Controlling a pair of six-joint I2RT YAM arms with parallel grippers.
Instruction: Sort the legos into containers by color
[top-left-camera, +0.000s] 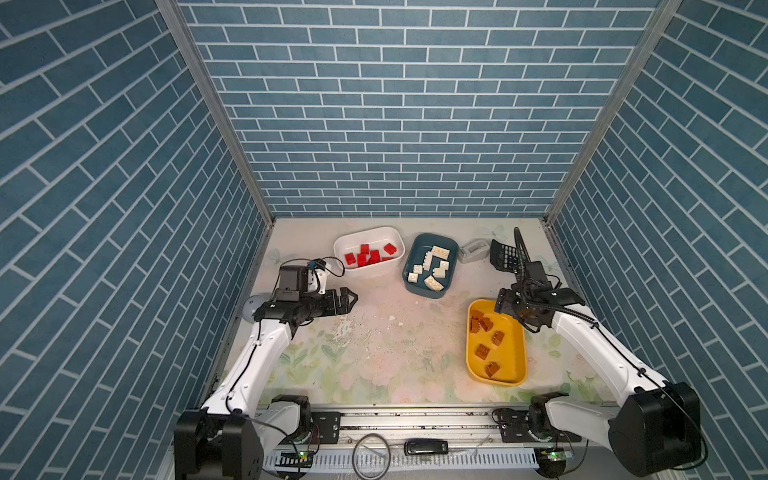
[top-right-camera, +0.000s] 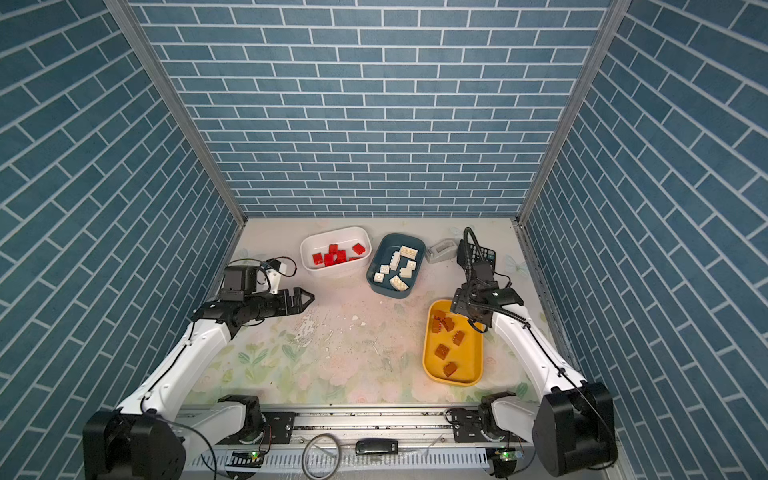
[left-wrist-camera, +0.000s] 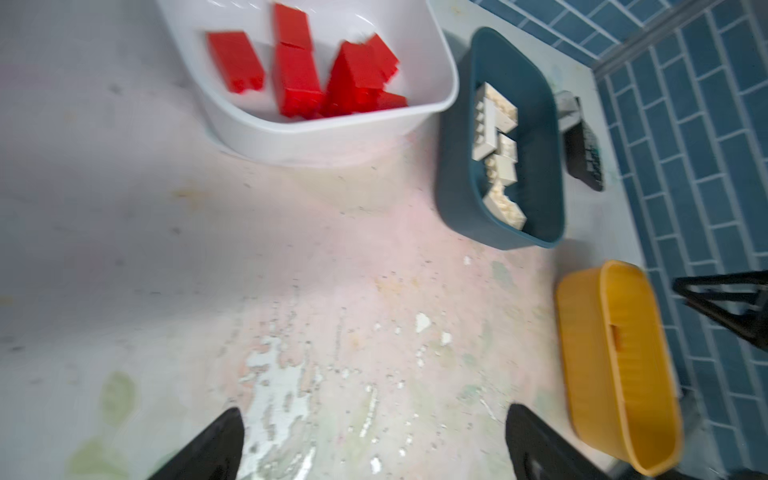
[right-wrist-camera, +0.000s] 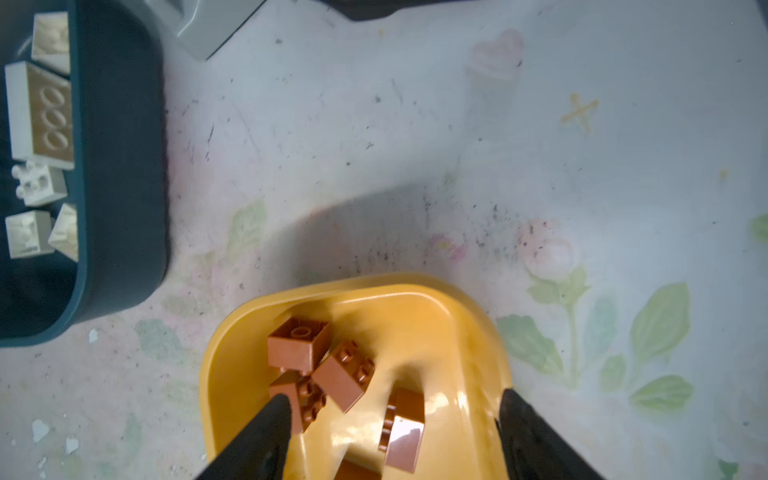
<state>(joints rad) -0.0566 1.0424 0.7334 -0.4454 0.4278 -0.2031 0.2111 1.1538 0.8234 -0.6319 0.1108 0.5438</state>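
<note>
Red legos (top-left-camera: 368, 255) lie in the white container (top-left-camera: 374, 235), cream legos (top-left-camera: 436, 266) in the teal container (top-left-camera: 419, 249), and brown legos (top-left-camera: 486, 332) in the yellow container (top-left-camera: 509, 365). My right gripper (top-left-camera: 503, 307) hangs over the yellow container's far end. In the right wrist view it (right-wrist-camera: 394, 397) is open. A tilted brown brick (right-wrist-camera: 403, 432) lies below, between the fingers and touching neither; several more sit beside it. My left gripper (top-left-camera: 351, 297) is open and empty over bare table, in front of the white container (left-wrist-camera: 432, 104).
A black calculator (top-left-camera: 505, 255) and a grey tape dispenser (top-left-camera: 473, 250) stand at the back right beside the teal container. Tiled walls close in three sides. The table's middle (top-left-camera: 386, 328) is scuffed and flaked. A metal rail (top-left-camera: 415, 419) runs along the front.
</note>
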